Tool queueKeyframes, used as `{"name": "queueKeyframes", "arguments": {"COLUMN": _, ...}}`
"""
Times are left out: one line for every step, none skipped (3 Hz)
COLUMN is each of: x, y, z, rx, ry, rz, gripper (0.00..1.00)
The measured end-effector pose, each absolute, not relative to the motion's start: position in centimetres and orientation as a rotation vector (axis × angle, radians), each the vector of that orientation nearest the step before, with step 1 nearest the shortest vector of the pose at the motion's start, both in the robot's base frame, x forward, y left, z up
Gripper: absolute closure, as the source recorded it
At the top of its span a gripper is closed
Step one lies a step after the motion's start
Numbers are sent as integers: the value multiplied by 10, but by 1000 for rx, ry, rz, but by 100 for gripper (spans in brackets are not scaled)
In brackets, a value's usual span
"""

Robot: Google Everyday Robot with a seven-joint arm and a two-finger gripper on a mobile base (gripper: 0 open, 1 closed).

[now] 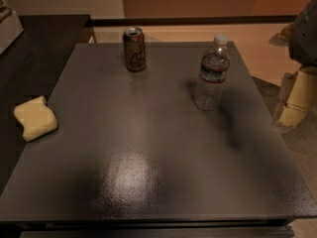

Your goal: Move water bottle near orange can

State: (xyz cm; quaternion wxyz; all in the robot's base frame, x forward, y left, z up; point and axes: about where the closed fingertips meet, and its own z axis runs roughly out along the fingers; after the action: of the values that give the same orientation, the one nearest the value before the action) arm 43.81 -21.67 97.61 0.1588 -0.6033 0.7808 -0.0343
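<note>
The water bottle [212, 73] is clear ribbed plastic with a white cap and a dark label band. It stands upright on the dark table [148, 148], toward the back right. The orange can [134, 49] is brownish-orange with a silver top rim and stands upright near the table's back edge, left of the bottle and well apart from it. My gripper [296, 97], pale and cream-coloured, hangs at the frame's right edge, beyond the table's right side and to the right of the bottle. It touches nothing.
A yellow sponge [34, 118] lies at the table's left edge. A darker counter [34, 43] adjoins on the left. A light floor and an orange-brown wall lie behind the table.
</note>
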Motion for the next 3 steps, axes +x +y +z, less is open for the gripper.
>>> {"name": "queueKeyframes", "arguments": {"x": 438, "y": -217, "z": 976, "rx": -1725, "ry": 2232, "rz": -98, "gripper": 0}}
{"name": "queueKeyframes", "arguments": {"x": 443, "y": -214, "z": 980, "rx": -1709, "ry": 2225, "rz": -86, "gripper": 0}}
{"name": "queueKeyframes", "arguments": {"x": 467, "y": -212, "z": 979, "rx": -1637, "ry": 2222, "rz": -36, "gripper": 0}}
